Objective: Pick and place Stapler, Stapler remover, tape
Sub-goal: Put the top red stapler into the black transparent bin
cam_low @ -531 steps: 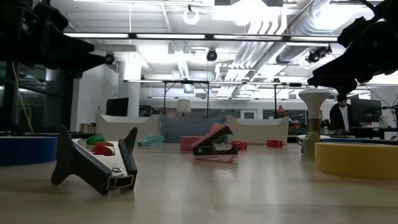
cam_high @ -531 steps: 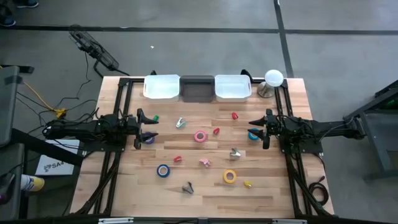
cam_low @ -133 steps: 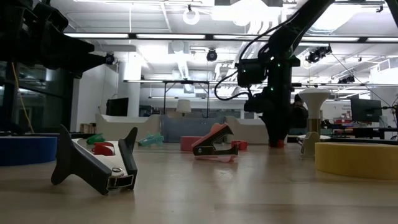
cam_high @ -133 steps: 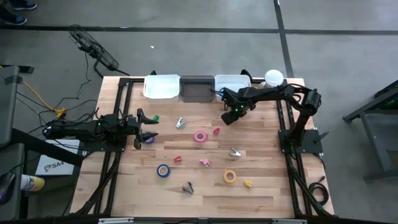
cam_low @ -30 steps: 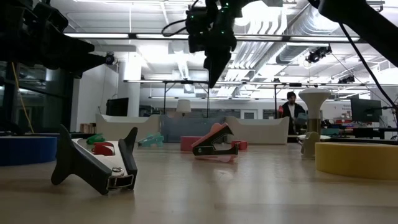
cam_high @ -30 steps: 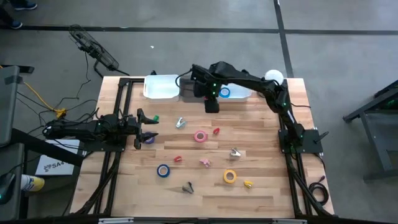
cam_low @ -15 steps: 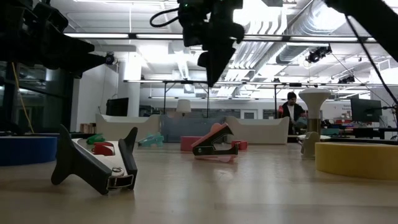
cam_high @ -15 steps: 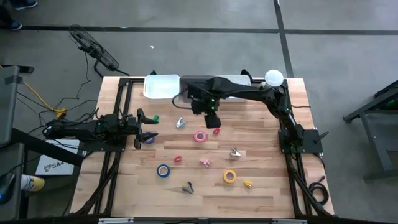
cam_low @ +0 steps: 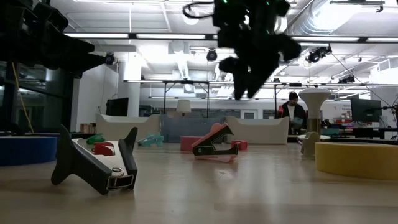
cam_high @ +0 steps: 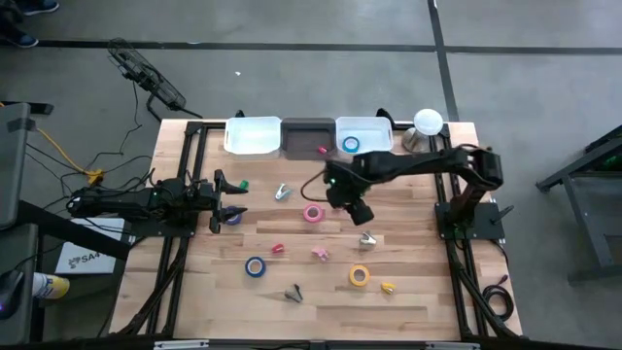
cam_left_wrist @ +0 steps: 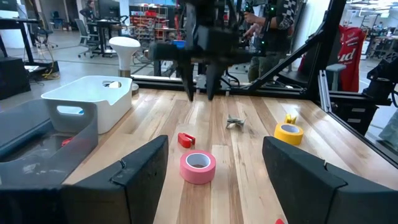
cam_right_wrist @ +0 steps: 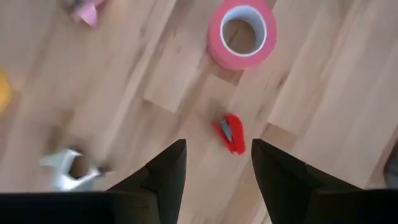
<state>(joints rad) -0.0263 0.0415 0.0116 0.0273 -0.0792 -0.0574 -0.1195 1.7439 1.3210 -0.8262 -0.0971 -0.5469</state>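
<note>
target: the small red stapler lies on the desk just beside the pink tape, near the middle, toward the far edge.
handling: I judge it light, stiff and hard-shelled; it may skid on the wood. I would take it across its narrow sides, at mid-length.
right gripper: mine hangs above the stapler, fingers apart, holding nothing.
left gripper: waits at the left edge, fingers apart, empty.
bins: three along the far edge; a blue tape lies in the right one.
change: a second ago my gripper was just in front of the bins; now it is out over the middle of the desk.
</note>
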